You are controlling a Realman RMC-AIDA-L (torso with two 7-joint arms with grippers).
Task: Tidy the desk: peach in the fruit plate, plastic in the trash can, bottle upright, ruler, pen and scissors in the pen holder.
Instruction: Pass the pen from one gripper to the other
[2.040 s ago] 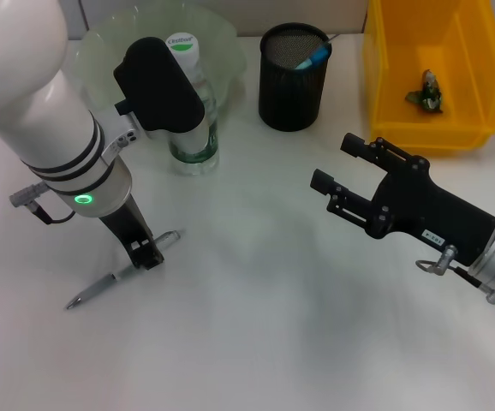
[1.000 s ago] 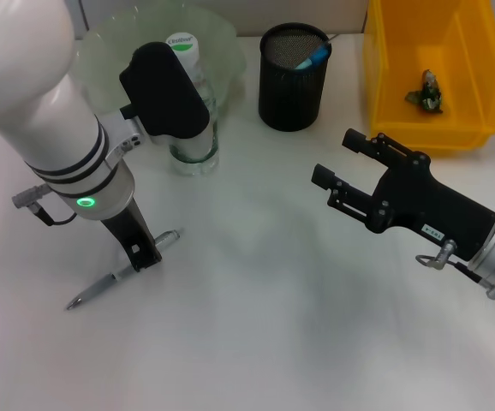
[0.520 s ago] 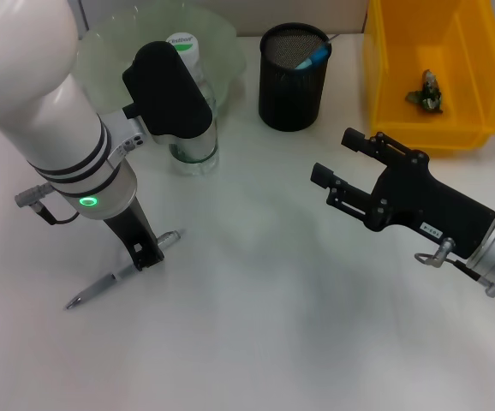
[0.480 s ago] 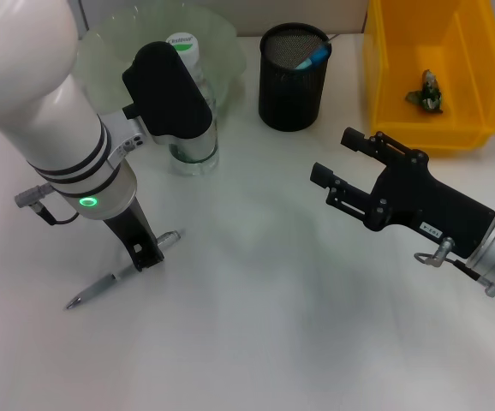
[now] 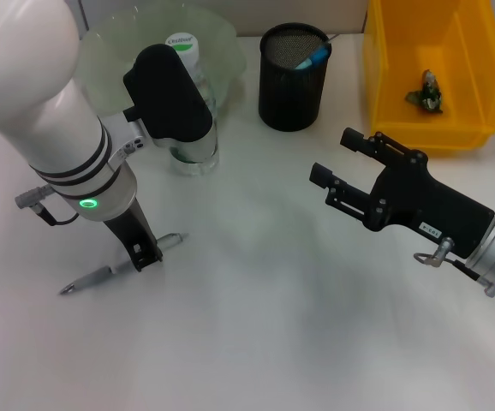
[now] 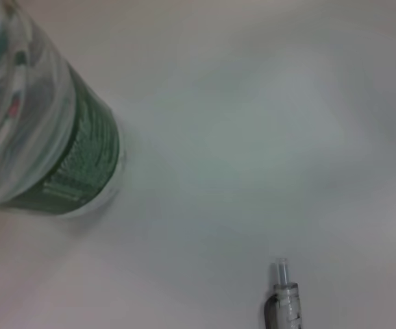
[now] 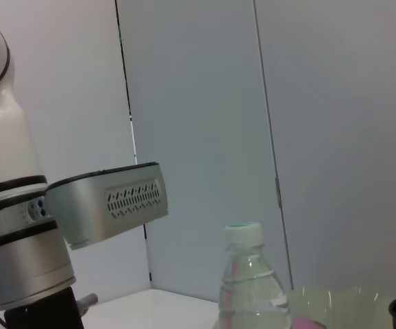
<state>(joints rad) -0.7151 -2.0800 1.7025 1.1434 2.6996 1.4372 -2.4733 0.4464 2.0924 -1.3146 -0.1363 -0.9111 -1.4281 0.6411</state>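
- I am working over the white tabletop [image 5: 256,325], and my big white left arm takes up its left side, reaching straight down.
- The yellow plastic bin [image 5: 466,120] sits at the far right with a scrap of crumpled plastic [image 5: 426,91] already inside; I judge that part done.
- My right gripper [image 5: 337,163] hangs above the tabletop on the right, black fingers spread apart and holding nothing, pointed toward the middle; it is well apart from the pen.
- The pale green translucent fruit plate [image 5: 222,38] is at the far left; the right wrist view hints at something pink in it, but I cannot say what.
- The black mesh pen holder [image 5: 293,81] stands far centre, with a blue-tipped item poking out.
- The clear plastic bottle with the green label and white cap [image 5: 198,128] is upright just in front of the plate.
- My left gripper [image 5: 145,255] is down at the tabletop, its dark fingers drawn in around the middle of the pen.
- The slim grey pen [image 5: 93,277] lies flat, its long axis slanting from near-left to far-right, one end sticking out either side of the fingers [image 5: 140,244].
- So the left arm is plainly nearer; the holder lies far and to the right of this grasp, so I judge the carry must clear the bottle.
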